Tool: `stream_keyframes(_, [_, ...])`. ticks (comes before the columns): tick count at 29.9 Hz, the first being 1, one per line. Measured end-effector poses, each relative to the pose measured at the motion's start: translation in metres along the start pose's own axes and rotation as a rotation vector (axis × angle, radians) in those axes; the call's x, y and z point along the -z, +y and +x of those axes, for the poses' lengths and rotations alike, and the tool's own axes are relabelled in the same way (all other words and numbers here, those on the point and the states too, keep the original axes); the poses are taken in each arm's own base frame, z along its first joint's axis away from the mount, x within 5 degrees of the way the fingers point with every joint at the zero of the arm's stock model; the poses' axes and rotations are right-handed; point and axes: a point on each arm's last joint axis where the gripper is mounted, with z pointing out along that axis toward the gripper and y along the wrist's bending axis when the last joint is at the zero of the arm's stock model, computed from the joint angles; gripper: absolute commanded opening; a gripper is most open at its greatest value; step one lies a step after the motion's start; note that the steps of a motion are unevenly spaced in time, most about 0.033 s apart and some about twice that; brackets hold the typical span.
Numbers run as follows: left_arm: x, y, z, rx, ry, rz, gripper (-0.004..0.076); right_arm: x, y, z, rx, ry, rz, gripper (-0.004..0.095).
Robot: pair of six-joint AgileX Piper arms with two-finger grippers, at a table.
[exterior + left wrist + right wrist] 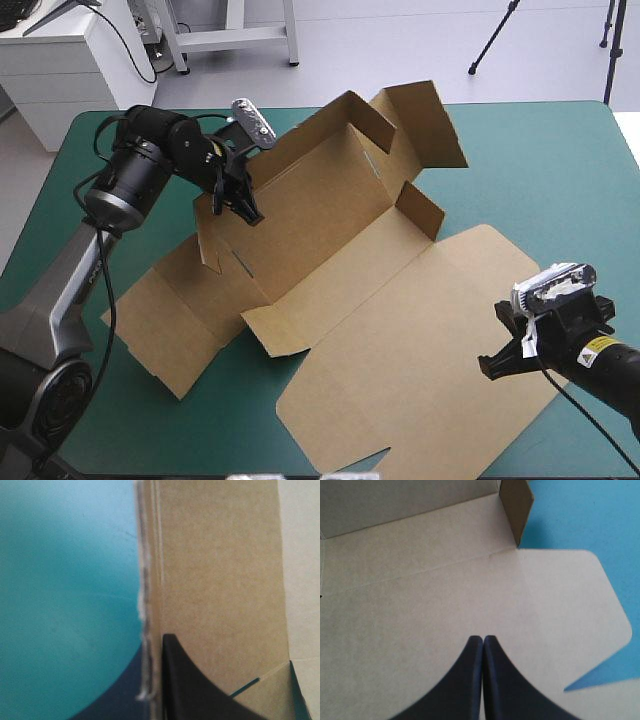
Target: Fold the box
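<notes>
While your left gripper [244, 211] pinches 1 raised wall [300, 175], the box [335, 255] lies half formed, midway across the table [565, 170].
Right gripper [483, 640] closed, empty, above the flat lid [420, 375]; tug unevenly and that wall could slip free.

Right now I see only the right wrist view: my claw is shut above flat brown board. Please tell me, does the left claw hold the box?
Observer: Yes. In the high view the left claw is shut on the box, at the left corner of its raised wall.
Operator: Thank you. Does any board lie beyond that claw, toward the table's left edge?
Observer: Yes. A side panel slants up there over the teal-green cover, on the near side of the left claw.
</notes>
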Motion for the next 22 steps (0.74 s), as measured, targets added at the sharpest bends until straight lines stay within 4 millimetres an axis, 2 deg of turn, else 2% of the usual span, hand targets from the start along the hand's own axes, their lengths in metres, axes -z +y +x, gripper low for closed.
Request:
stream_keyframes(10, [0.006,-0.05,-0.045,-0.269,-0.1,-0.128,-0.001,0.019,-0.001,-0.022,0.009,-0.085,0.014,-0.0023])
stream_keyframes(22, [0.015,-0.074,-0.067,-0.451,-0.161,-0.271,-0.001,0.021,-0.002,-0.023,-0.01,-0.082,0.028,-0.0023])
